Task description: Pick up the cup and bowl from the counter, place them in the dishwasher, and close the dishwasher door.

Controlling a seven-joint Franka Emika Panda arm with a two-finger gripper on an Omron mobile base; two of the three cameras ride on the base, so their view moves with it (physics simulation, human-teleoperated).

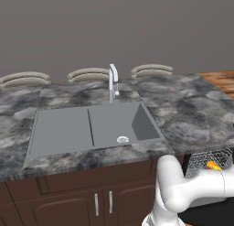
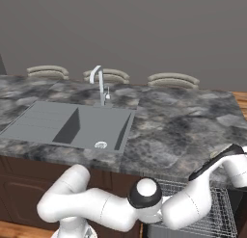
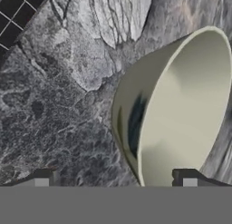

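1. In the hand view the gripper [image 3: 113, 181] hung over the dark marbled worktop [image 3: 59, 114] with its jaws spread wide and nothing between them; one fingertip [image 3: 41, 178] rose at the lower left, the other at the lower right.
2. The bowl [image 3: 181, 109], pale cream and deep, lay just ahead of the gripper and toward the side of its right-hand tip in that view. Its rim faced the camera at a slant, so the hollow inside showed.
3. The bowl's near rim ran down between the two tips, closer to the right-hand one; I judged that a small shift toward that side would put the wall between the jaws.
4. In the right base view the arm reached low across the front of the worktop to its right end, with the dishwasher [image 2: 212, 218] rack of grey wire pulled out beneath.
5. In the left base view an orange thing [image 1: 213, 165] lay in that rack; whether it was the cup could not be told.
6. The bowl seemed to be the step in hand, not yet gripped.
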